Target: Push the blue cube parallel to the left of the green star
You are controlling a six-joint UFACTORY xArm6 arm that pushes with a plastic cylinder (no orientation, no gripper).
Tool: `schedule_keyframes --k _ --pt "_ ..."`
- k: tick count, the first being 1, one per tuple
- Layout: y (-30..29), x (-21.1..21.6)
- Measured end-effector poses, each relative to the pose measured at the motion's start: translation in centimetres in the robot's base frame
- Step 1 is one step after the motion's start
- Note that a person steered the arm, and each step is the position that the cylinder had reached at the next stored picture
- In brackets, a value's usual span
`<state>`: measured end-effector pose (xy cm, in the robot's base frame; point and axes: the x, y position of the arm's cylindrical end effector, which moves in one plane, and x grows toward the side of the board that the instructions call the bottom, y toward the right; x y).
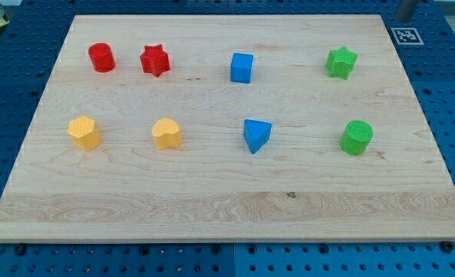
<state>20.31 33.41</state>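
Blue cube [242,68] in the far row of the wooden board [227,208], level with the green star [341,62] and well apart from it, toward the view's left.

Near row first, view's left to right: yellow block [84,132] of unclear shape, yellow heart-like block [166,133], blue triangular wedge [256,135], green ribbed cylinder [356,137]. Behind them, far row: red cylinder [102,58] just beside red star [155,60], then the blue cube, then the green star nearest the view's right edge. All blocks standing apart, none touching. Beyond the board, blue pegboard table [27,23] and a black-and-white marker tag [407,35] at the top right corner. A grey stub [406,8] cut off by the top edge, my gripper's tip. My tip is just beyond the board's far right corner, past the green star and clear of all the blocks.
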Motion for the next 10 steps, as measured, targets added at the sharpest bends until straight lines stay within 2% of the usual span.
schedule_keyframes --k 2,3,4,6,7,10 --pt "-1.7 1.3" --pt "-9.4 2.4" --pt "-19.3 -1.1" --pt "-35.3 2.1" --pt "-37.8 4.8" --pt "-37.0 14.5"
